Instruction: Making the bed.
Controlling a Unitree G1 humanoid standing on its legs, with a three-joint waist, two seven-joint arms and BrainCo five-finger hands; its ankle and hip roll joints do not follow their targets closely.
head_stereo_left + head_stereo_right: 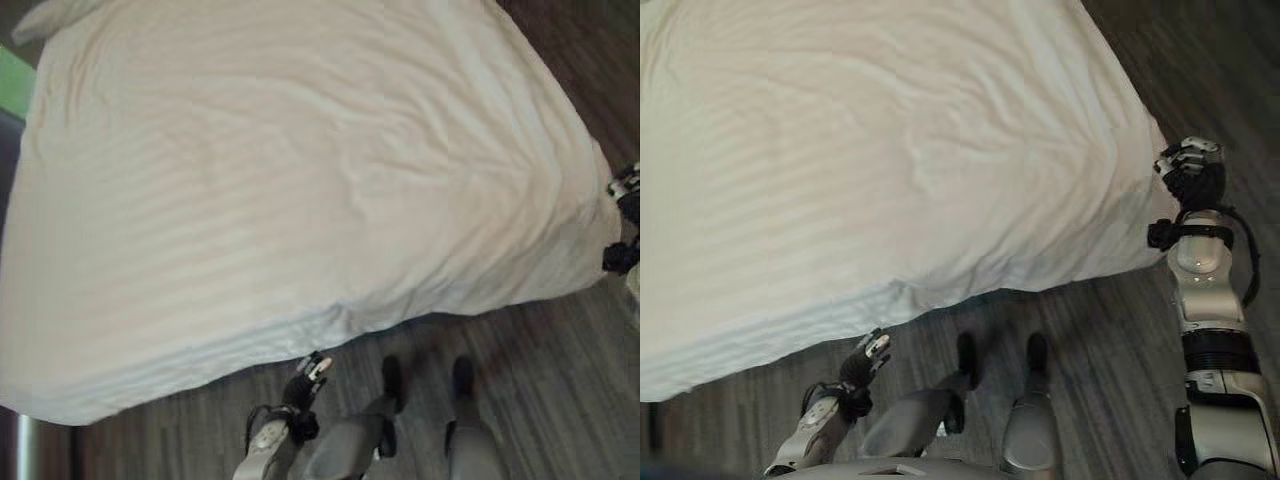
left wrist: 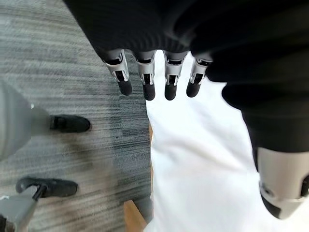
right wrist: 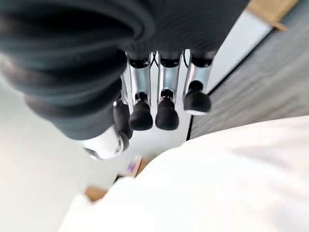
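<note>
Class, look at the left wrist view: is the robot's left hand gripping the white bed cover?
No. The left hand hangs with straight fingers above the edge of the white cover, holding nothing.

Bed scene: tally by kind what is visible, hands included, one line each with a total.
White striped duvet: 1
Pillow: 1
Robot hands: 2, left hand and right hand, the left open and clear of the duvet, the right closed at its edge
Total: 4
</note>
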